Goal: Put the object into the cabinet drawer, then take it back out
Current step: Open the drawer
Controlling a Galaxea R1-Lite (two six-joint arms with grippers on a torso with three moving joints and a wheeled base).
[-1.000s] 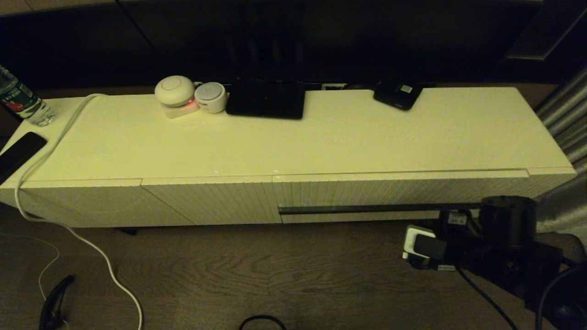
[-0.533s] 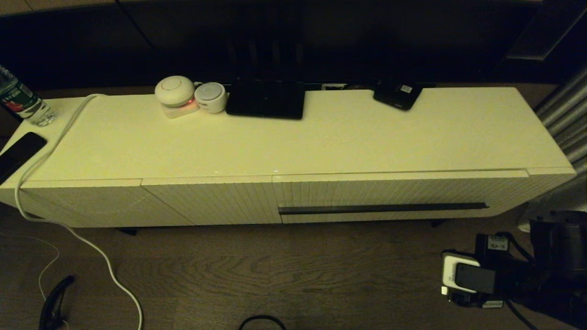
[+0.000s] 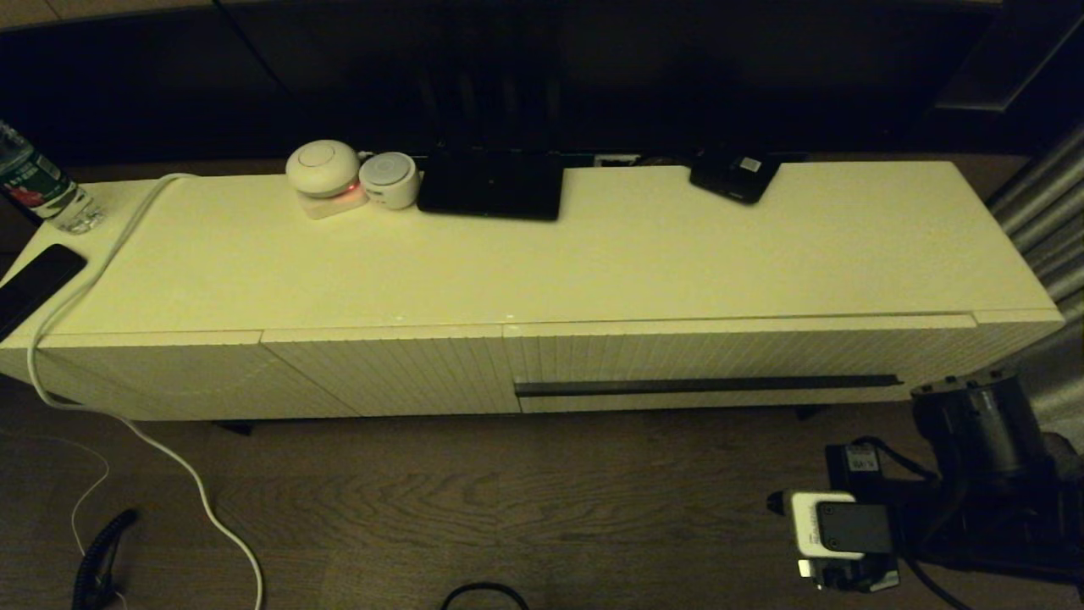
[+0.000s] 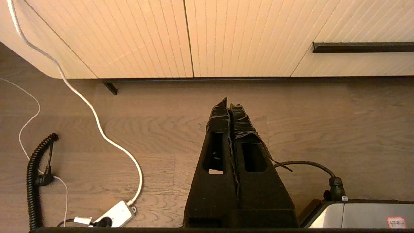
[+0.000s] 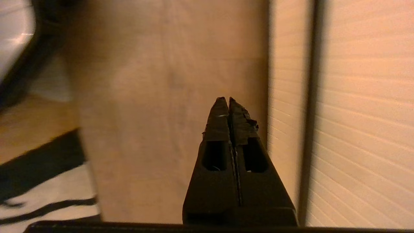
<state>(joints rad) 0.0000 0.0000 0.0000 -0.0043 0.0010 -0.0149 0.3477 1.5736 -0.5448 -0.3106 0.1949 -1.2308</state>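
The cabinet drawer is closed, its ribbed cream front flush with the cabinet and its dark handle strip bare. My right arm hangs low over the floor, off the drawer's right end. The right gripper is shut and empty, with the drawer front and handle strip running beside it. My left gripper is shut, empty and parked over the floor in front of the cabinet, with the handle strip ahead. I cannot tell which thing is the object; neither gripper holds anything.
On the cabinet top stand two white round devices, a black tablet, a small black device, a water bottle and a phone. A white cable and a coiled black cable lie on the floor.
My right arm drew back from the right end of the handle strip toward the floor at lower right, then shifted slightly left. The drawer stayed closed.
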